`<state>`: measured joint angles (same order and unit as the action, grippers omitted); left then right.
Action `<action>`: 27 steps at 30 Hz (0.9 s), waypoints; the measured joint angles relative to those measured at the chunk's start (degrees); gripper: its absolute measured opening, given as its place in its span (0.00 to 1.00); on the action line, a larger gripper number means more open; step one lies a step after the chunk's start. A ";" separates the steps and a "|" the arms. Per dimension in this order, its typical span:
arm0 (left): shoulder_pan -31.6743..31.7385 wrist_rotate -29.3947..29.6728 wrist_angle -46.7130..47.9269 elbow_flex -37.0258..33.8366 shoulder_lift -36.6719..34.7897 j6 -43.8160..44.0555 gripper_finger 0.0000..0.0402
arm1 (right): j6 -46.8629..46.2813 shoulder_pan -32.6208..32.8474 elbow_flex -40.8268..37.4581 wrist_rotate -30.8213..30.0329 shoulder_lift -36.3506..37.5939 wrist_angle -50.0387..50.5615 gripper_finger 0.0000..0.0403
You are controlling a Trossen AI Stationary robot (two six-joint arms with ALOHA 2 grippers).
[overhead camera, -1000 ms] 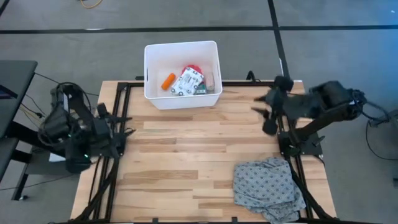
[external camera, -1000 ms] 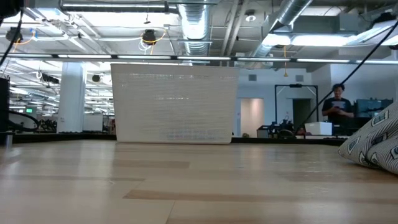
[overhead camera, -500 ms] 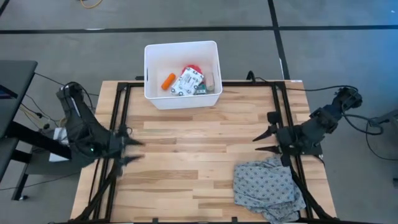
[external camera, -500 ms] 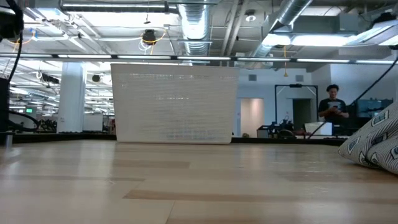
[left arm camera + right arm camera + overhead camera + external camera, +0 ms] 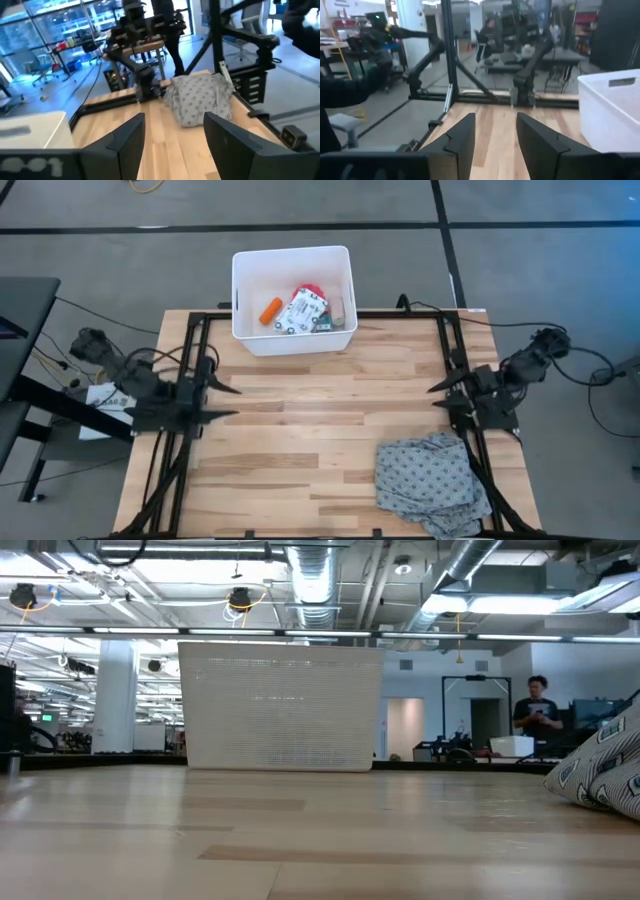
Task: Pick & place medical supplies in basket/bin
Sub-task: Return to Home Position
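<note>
The left tool [image 5: 222, 402] and right tool [image 5: 440, 395] sit released, empty, at opposite bench [image 5: 320, 440] edges. The supplies [image 5: 305, 310] lie in the white bin [image 5: 293, 342].

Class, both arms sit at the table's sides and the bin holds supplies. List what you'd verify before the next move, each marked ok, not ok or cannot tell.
1. Left gripper open and empty: ok.
2. Right gripper open and empty: ok.
3. White bin upright at the table's far edge: ok.
4. Orange tube and printed packet inside the bin: ok.
5. Every supply in the bin: cannot tell, they overlap.
6. Grey patterned cloth apart from both grippers: ok.
</note>
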<state>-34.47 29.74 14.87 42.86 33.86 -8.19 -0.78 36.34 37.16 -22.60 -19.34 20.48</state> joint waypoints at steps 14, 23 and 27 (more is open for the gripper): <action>21.74 -21.26 -12.92 -18.41 -16.76 -3.54 0.48 | 13.39 -0.04 -15.25 0.84 19.33 -9.50 0.34; 31.92 -33.46 -22.84 -25.39 -21.20 -1.22 0.48 | 17.74 -0.22 -15.32 4.69 18.70 -12.38 0.34; 34.16 -35.12 -28.21 -30.38 -21.09 -0.13 0.48 | 16.42 -0.22 -16.23 4.79 18.67 -13.80 0.34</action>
<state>-0.31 -5.38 -13.35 12.48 12.78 -8.32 15.64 36.12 20.94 -17.81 -0.67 6.68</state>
